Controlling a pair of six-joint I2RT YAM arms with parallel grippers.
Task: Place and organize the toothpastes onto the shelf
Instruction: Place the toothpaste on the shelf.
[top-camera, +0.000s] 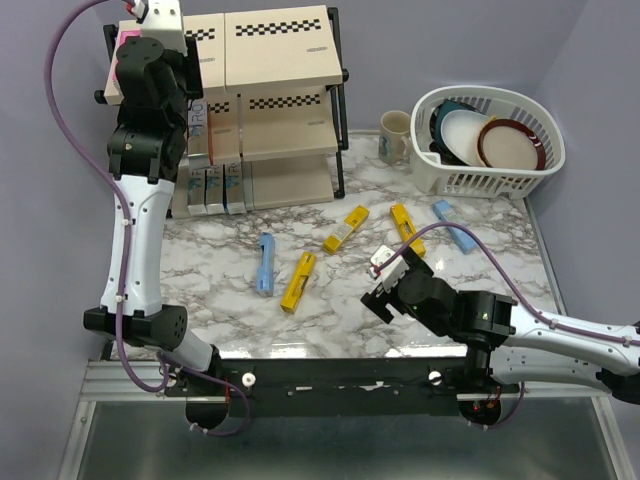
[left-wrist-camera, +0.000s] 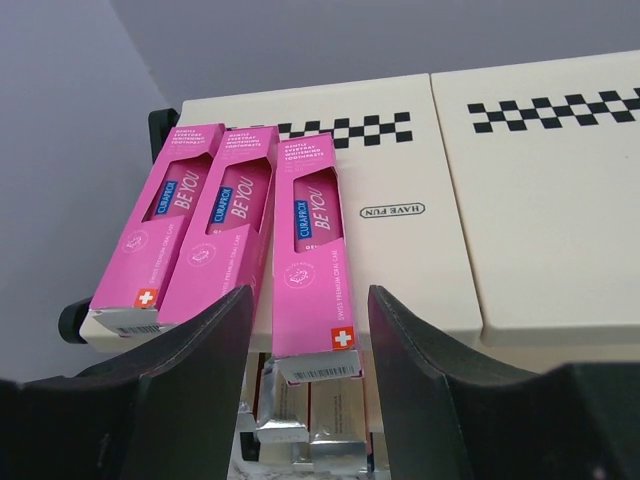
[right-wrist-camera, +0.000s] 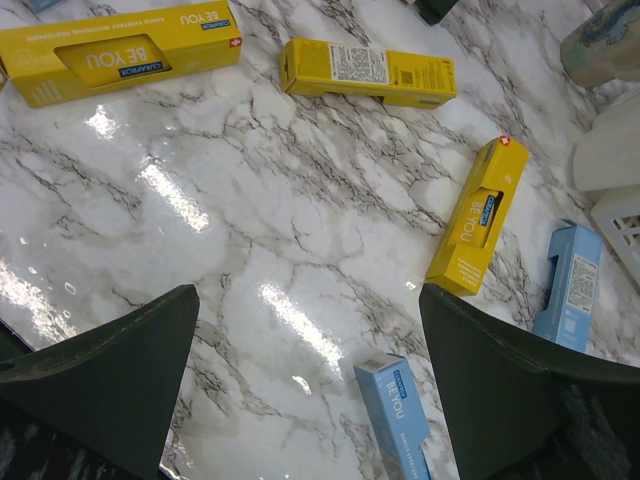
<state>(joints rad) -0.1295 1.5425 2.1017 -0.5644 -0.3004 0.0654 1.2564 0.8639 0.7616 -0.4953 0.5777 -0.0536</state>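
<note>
At the far left the left arm (top-camera: 135, 230) reaches up to the shelf (top-camera: 285, 60). Three pink cartons (left-wrist-camera: 225, 225) lie side by side at the left end of its top board. The left gripper (left-wrist-camera: 310, 292) hangs at that board's front edge with its fingers (left-wrist-camera: 215, 345) spread, one on each side of the third pink carton (left-wrist-camera: 315, 265). A narrow gap shows between the carton and each finger, so nothing is gripped. The carton's near end juts past the board's edge. On the two lower boards, silver and blue cartons (top-camera: 212, 188) stand packed together at the left end.

On the marble table (top-camera: 220, 290) in front of the shelf lie a light blue carton (top-camera: 265, 262) and, just beside it, a yellow carton (top-camera: 298, 281). Further right are a second yellow carton (top-camera: 346, 228) and a third yellow carton (top-camera: 406, 226). Beyond them one more blue carton lies near the basket.

The right gripper (right-wrist-camera: 305, 300) hovers low over bare marble near the table's front edge, its fingers (right-wrist-camera: 120, 370) wide apart and holding nothing. In the wrist view one small blue carton (right-wrist-camera: 400, 420) lies flat on the table beneath it, close to one finger.

At the far right a mug (top-camera: 395, 135) stands beside a white basket (top-camera: 470, 182) that holds dishes.
</note>
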